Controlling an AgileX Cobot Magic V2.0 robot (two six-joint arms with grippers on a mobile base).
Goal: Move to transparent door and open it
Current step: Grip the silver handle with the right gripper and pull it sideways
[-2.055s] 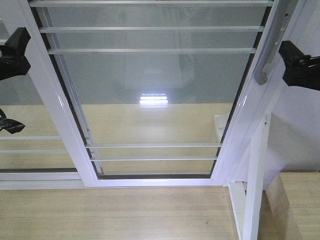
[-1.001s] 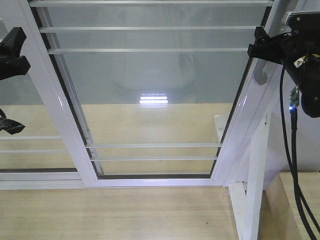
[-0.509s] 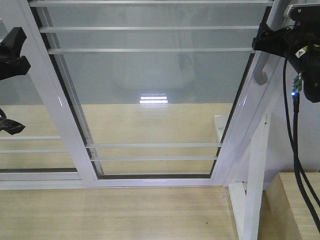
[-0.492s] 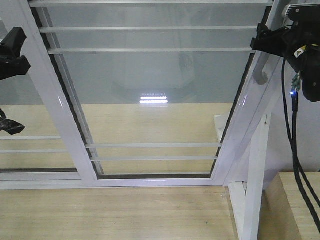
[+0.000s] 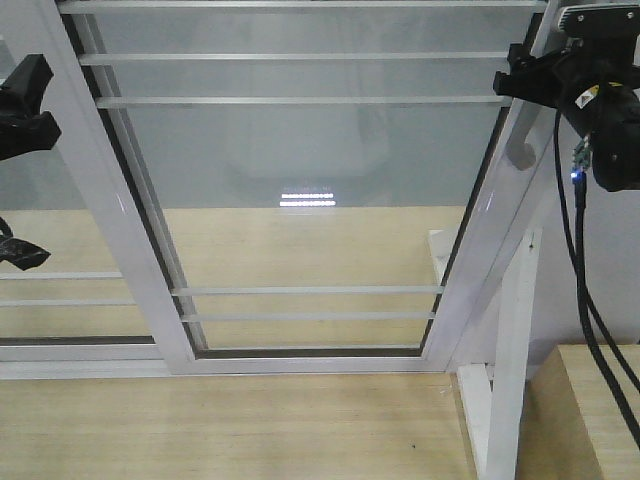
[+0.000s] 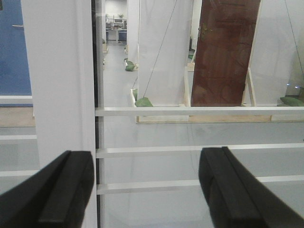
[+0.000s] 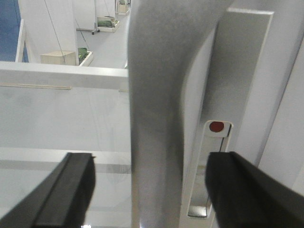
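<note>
Grey and curved, the handle (image 7: 156, 95) of the glass door (image 5: 300, 170) stands upright between the right jaws. They are spread wide on either side of it and, from the wrist view, do not touch it, so they hold nothing. The door fills the middle of the front view, its bottom rail down at the wooden floor (image 5: 230, 420). The handle sits high on its right stile (image 5: 500, 200), where the right arm (image 5: 600, 110) reaches in. Just beside the handle, a lock plate with a red dot (image 7: 217, 126) is set in the stile. The left arm (image 5: 25, 110) hangs near the door's left stile (image 6: 57, 85), and the left jaws are also wide open and empty, facing the glass. A second barred panel (image 5: 60, 290), without a handle, lies behind at the left.

By my judgement the drive up is done and the grasp is the step in hand. Next the right jaws must close squarely on the bar. Then they should draw the door sideways along its track, probably leftward, with a level pull so the grip does not slide off the curve.
</note>
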